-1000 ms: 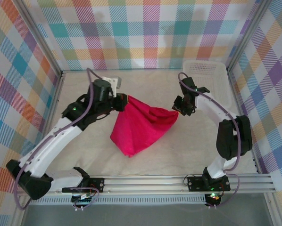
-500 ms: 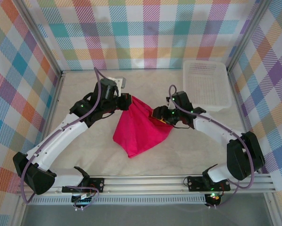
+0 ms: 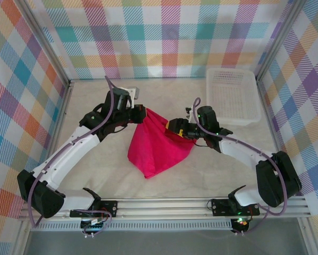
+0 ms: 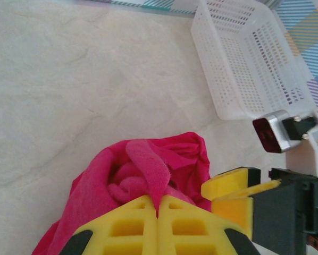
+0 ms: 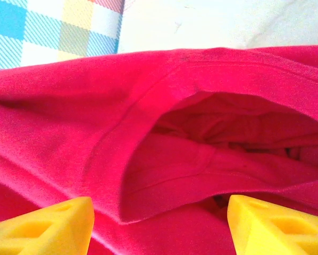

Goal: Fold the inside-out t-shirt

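1. Left gripper is clenched on a pinch of the inside-out t-shirt. In its wrist view the yellow fingers meet with a ridge of red cloth caught between them.
2. Right gripper is released, its fingers spread wide against the shirt on the side opposite the left gripper. Its wrist view shows a hemmed opening of the garment gaping just ahead of the fingertips, with nothing pinched.
3. From the left gripper's pinch the shirt hangs and spreads down toward the arm bases as a bunched, roughly triangular heap. Its lower tip appears to rest on the table, and its upper edge runs across to the right gripper.
4. Done so far, by my reading: very little. The garment is gathered at one point rather than laid flat, and no clean fold line shows. I cannot tell whether it has been turned right side out.
5. Left to do: take a second hold, spread the cloth flat, then make the folds.
6. White basket sits beyond the right gripper, well apart from the shirt.
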Controlling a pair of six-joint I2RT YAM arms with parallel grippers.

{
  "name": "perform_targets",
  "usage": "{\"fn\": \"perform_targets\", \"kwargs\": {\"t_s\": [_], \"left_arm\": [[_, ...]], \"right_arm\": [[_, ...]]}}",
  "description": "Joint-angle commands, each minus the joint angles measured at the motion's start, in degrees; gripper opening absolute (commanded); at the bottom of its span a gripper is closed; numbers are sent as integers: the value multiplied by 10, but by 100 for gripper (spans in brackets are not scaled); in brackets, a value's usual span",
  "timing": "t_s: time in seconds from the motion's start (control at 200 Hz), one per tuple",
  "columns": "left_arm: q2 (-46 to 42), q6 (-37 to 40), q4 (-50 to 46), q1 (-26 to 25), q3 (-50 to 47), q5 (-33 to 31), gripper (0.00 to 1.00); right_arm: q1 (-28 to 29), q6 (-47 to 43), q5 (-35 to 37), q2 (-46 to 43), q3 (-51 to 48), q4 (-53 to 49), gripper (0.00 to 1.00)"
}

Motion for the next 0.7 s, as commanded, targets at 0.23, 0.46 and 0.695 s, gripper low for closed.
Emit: {"fn": "perform_targets", "kwargs": {"t_s": [0.23, 0.46, 0.695], "left_arm": [[-1, -12, 16, 15, -8, 24, 0], [-11, -10, 9, 20, -10, 26, 0], [-16, 23, -20, 49, 9, 27, 0]], "right_arm": [[50, 8, -15, 93, 67, 67, 65], [54, 13, 37, 117, 129, 17, 25], [54, -120, 217, 13, 314, -328, 0]]}}
